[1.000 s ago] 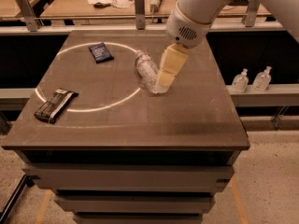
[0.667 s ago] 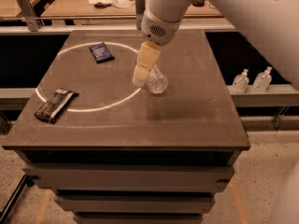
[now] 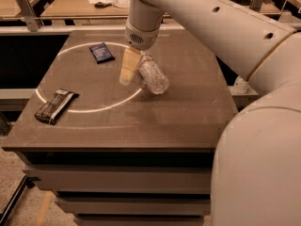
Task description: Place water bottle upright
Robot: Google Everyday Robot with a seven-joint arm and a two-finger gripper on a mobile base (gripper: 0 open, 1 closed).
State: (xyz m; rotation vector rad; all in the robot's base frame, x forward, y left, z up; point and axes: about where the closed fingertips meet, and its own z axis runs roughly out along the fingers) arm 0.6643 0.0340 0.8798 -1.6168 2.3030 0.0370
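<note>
The pale cream claw (image 3: pixel 132 72) on the white arm hangs low over the middle of the grey-brown desk (image 3: pixel 188 117), a little toward the far edge. It is open above the left side of the clear ribbed plastic water bottle (image 3: pixel 153 75). It is not clamped on the bottle. The bottle is not upright. It slants with its base toward the near right corner and its neck end hidden under the wrist, on the right-hand arc of a thin white circle (image 3: pixel 89 108) marked on the desk. A flat dark blue packet (image 3: pixel 101 52) lies inside the circle toward the far left corner. A dark wrapped snack bar (image 3: pixel 56 106) lies across the line near the left edge.
</note>
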